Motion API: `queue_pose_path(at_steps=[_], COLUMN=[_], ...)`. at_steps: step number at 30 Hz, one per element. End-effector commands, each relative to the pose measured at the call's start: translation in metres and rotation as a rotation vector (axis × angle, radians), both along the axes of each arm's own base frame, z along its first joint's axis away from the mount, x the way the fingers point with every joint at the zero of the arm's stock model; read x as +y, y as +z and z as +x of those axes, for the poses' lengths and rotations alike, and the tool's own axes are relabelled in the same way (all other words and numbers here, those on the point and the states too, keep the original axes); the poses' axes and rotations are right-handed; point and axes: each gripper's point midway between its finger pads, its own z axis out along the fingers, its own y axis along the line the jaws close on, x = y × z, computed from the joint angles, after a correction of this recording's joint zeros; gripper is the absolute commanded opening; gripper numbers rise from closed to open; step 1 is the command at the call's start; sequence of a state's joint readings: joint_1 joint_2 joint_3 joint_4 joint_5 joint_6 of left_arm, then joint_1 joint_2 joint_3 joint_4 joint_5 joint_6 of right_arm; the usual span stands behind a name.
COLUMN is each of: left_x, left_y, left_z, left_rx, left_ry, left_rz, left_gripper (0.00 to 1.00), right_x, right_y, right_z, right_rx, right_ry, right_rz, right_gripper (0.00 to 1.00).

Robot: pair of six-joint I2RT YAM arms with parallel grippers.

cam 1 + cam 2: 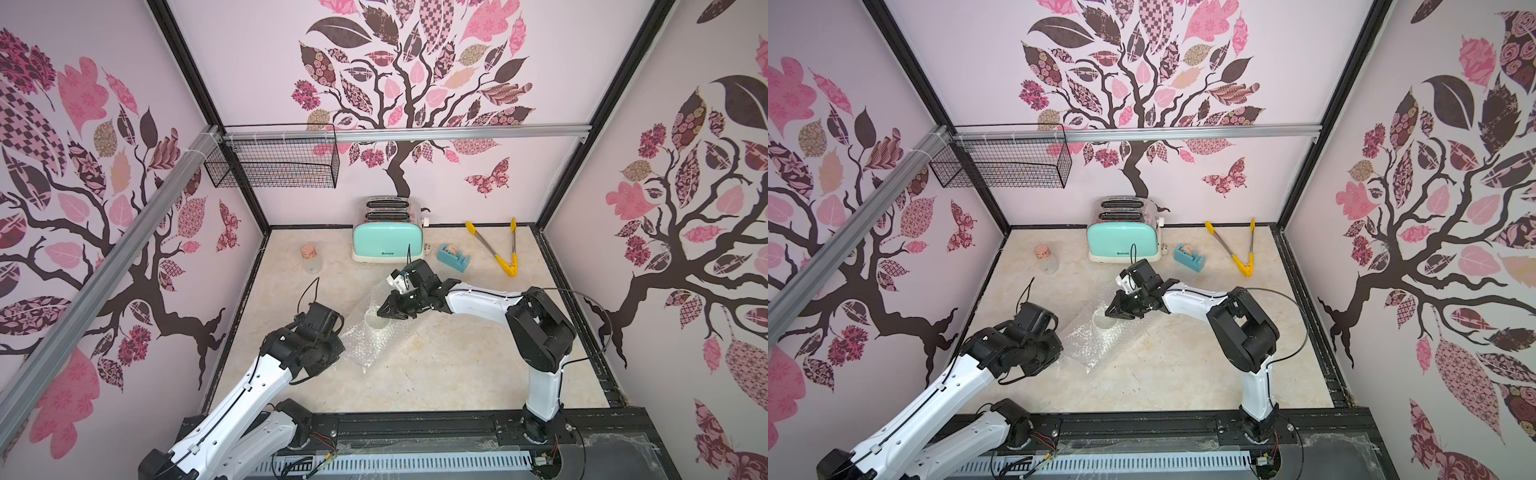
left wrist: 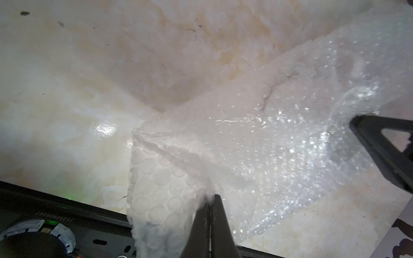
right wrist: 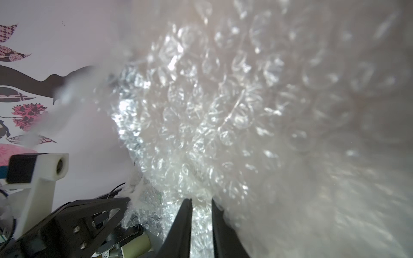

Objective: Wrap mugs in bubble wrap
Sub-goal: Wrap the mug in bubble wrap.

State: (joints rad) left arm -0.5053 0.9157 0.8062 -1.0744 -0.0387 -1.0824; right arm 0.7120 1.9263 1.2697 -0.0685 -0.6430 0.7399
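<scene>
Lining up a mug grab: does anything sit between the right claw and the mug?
Yes: the bubble wrap lies over the mug, a faint shape beneath, so the sheet separates it from the right claw.

From my end the bubble wrap (image 1: 374, 340) reads as clear, crinkly plastic, glinting off every bubble. The desk (image 1: 457, 365) is a smooth, cream marble-look surface, glossy enough to throw highlights. The left hand (image 2: 211, 197) looks like matt black plastic. The toaster (image 1: 386, 241) is glossy mint with a chrome top, and the tongs (image 1: 509, 264) are bare metal with yellow tips.
</scene>
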Motion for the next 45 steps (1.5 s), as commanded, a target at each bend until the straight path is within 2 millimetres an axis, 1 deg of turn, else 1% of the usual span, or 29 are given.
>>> queue_pose_path(at_steps=[1,2,5,7,10,15,18,21,24,27,32,34,36,41,45], left_x=[-0.014,-0.018,-0.038,-0.056,-0.085,-0.133,-0.15,-0.168,-0.175,-0.174,-0.176,-0.174,-0.174,-0.165,-0.159], left_y=[0.026,0.032,0.051,0.066,0.08,0.089,0.088,0.086,0.078,0.069,0.058,0.053,0.051,0.049,0.046], left_z=[0.021,0.026,0.045,0.057,0.072,0.103,0.119,0.129,0.133,0.134,0.13,0.127,0.122,0.112,0.104], left_rx=[-0.081,-0.099,-0.158,-0.206,-0.26,-0.347,-0.38,-0.413,-0.419,-0.428,-0.438,-0.427,-0.426,-0.455,-0.467], left_ry=[-0.046,-0.052,-0.092,-0.137,-0.213,-0.322,-0.373,-0.423,-0.449,-0.438,-0.431,-0.431,-0.436,-0.416,-0.405], left_rz=[-0.031,-0.037,-0.083,-0.085,-0.086,-0.149,-0.158,-0.197,-0.204,-0.206,-0.246,-0.248,-0.263,-0.291,-0.313], left_gripper=[0.0,0.0,0.0,0.0,0.0,0.0,0.0,0.0,0.0,0.0,0.0,0.0,0.0,0.0,0.0], right_x=[-0.001,0.0,0.0,0.001,0.001,0.0,-0.001,-0.001,0.0,0.001,-0.001,0.0,-0.001,-0.003,-0.006], right_y=[-0.017,-0.017,-0.018,-0.02,-0.021,-0.022,-0.021,-0.02,-0.017,-0.011,-0.001,0.003,0.003,0.006,0.009], right_z=[0.005,0.006,0.007,0.007,0.006,0.005,0.006,0.005,0.005,0.006,0.008,0.006,0.005,0.005,0.004], right_rx=[0.018,0.018,0.02,0.021,0.024,0.027,0.023,0.023,0.024,0.028,0.032,0.041,0.047,0.059,0.041], right_ry=[-0.015,-0.014,-0.016,-0.017,-0.018,-0.022,-0.03,-0.029,-0.032,-0.036,-0.05,-0.045,-0.047,-0.057,-0.058], right_rz=[-0.046,-0.044,-0.043,-0.044,-0.043,-0.039,-0.035,-0.027,-0.012,0.018,0.078,0.104,0.109,0.145,0.128], right_gripper=[0.21,0.21,0.2,0.2,0.19,0.19,0.19,0.19,0.19,0.19,0.21,0.23,0.24,0.24,0.29])
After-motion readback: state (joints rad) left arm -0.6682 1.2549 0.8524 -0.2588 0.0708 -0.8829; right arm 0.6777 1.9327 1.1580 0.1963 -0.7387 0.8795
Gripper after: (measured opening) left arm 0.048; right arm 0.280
